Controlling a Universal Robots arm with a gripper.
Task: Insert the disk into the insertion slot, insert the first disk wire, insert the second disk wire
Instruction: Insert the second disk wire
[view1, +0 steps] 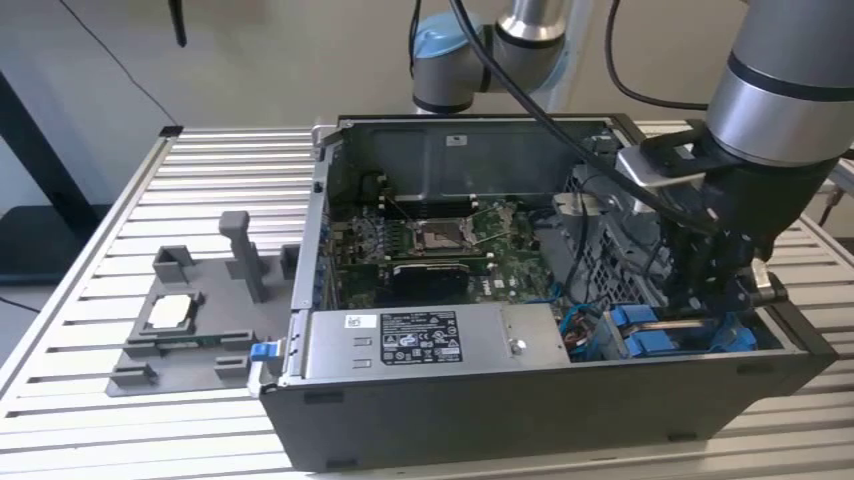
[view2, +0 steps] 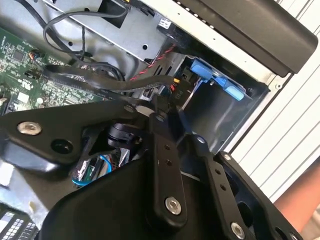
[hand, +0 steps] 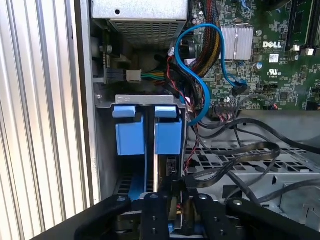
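One arm is reaching down into the open computer case (view1: 441, 440) in the exterior view, and we are seeing our gripper (view1: 714, 300) lowered into the drive bay corner at about four o'clock of the case. The insertion slot (view1: 654, 335) is sitting there, its blue tabs showing just beside the gripper's black fingers. The silver power-supply box (view1: 427, 345) is lying along the near wall at roughly seven o'clock from the motherboard (view1: 434, 245), and a grey fixture tray (view1: 187, 345) is resting on the slatted table (view1: 94, 240) at nine o'clock of the case.

In the first wrist view we are looking along the bay: two blue carrier tabs (hand: 147, 132) are standing side by side in the insertion slot (hand: 107, 150), and a thin edge we are taking for the disk (hand: 156, 172) is running between them toward our gripper (hand: 172, 200). A blue cable (hand: 200, 60) is looping over the motherboard (hand: 280, 55), while black flat wires (hand: 235, 155) are trailing across the perforated metal to the gripper's tips.

In the second wrist view our gripper (view2: 162, 107) is opening slightly around a black connector (view2: 159, 102) at the end of a flat wire, though we cannot tell for certain whether the jaws are gripping it.
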